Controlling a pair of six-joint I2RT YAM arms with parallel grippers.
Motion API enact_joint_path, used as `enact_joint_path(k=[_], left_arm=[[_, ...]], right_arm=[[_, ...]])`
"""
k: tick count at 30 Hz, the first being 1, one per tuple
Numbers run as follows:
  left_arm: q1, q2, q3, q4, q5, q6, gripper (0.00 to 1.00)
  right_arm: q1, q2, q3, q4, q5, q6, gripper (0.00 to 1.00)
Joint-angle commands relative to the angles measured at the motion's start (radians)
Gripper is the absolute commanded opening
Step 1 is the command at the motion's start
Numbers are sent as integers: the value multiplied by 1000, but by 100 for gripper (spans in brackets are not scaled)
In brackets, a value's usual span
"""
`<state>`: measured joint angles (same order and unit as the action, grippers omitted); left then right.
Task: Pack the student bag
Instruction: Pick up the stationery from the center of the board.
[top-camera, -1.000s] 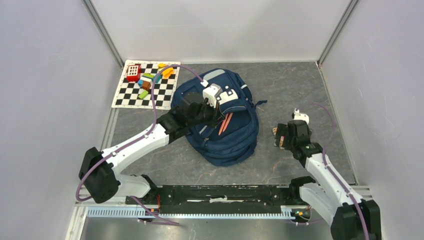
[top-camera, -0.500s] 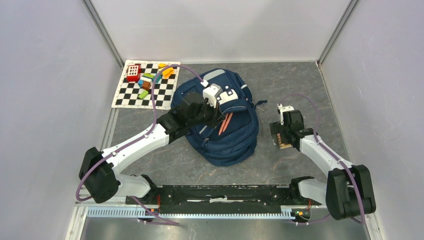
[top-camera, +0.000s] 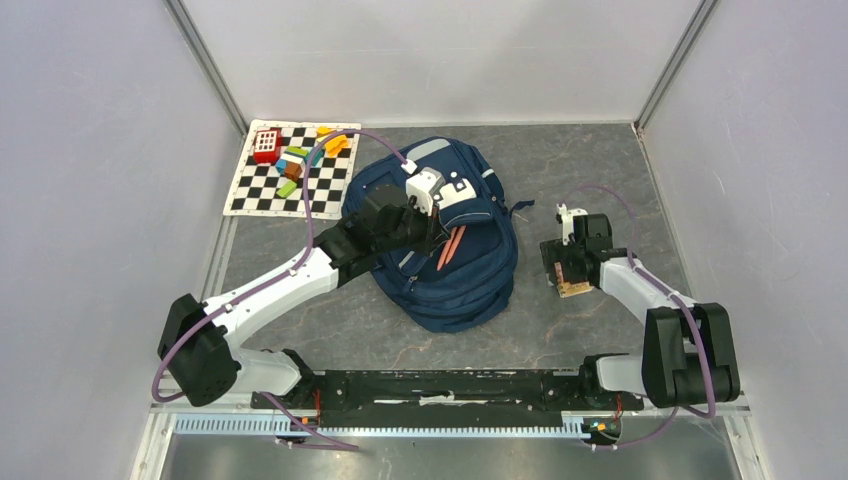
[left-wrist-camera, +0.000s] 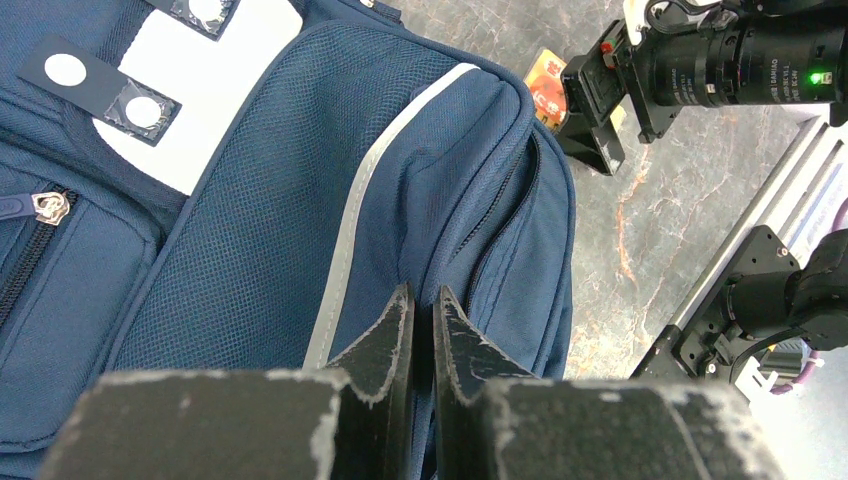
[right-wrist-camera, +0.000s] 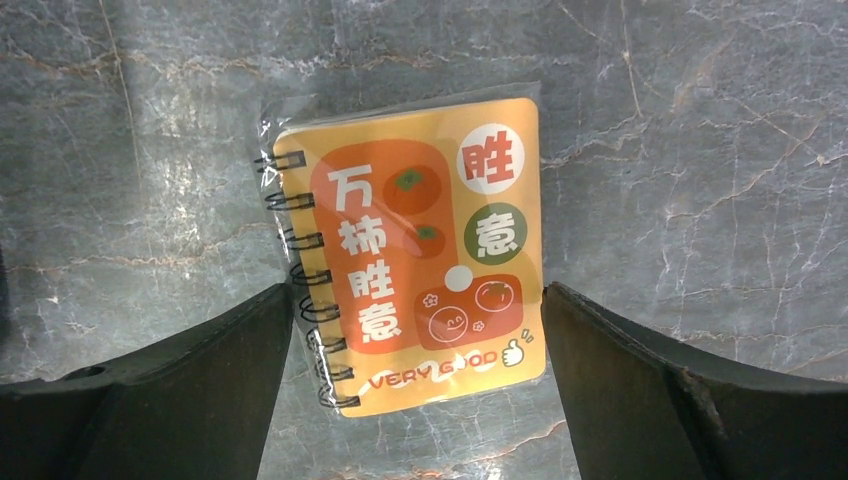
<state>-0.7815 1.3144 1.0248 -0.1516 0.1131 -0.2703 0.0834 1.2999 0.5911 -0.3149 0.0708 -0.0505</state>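
Two end effectors here, but the right end effector (right-wrist-camera: 418, 298) is the one that counts. It's wide open, straddling the orange notebook (right-wrist-camera: 425, 215), which lies flat on the table (top-camera: 590, 165) right of the student bag (top-camera: 470, 275), long axis along the fingers. The left end effector (left-wrist-camera: 424, 300) looks pinched shut on student bag fabric by the zip.

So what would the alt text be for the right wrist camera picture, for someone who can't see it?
A small orange spiral notebook in clear wrap, with Chinese characters and "VERY GOOD" on its cover, lies flat on a grey marbled table. Two dark fingers stand wide open on either side of it.
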Motion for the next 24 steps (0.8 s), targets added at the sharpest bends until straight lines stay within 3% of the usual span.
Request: enact_joint_path(k=[1,10,21,24], left_arm=[[-1,-15,29,88,-6,33,2],[-2,-15,29,89,-4,32,2],[-2,-24,28,89,-2,31,2],[-2,-29,29,90,-3,32,2]], right_arm=[[-26,22,29,27,4,-18,98],[-74,110,46,7,-123,-22,98],[-74,218,60,-45,-123,-3,98],[-74,249,70,-68,-84,3,92]])
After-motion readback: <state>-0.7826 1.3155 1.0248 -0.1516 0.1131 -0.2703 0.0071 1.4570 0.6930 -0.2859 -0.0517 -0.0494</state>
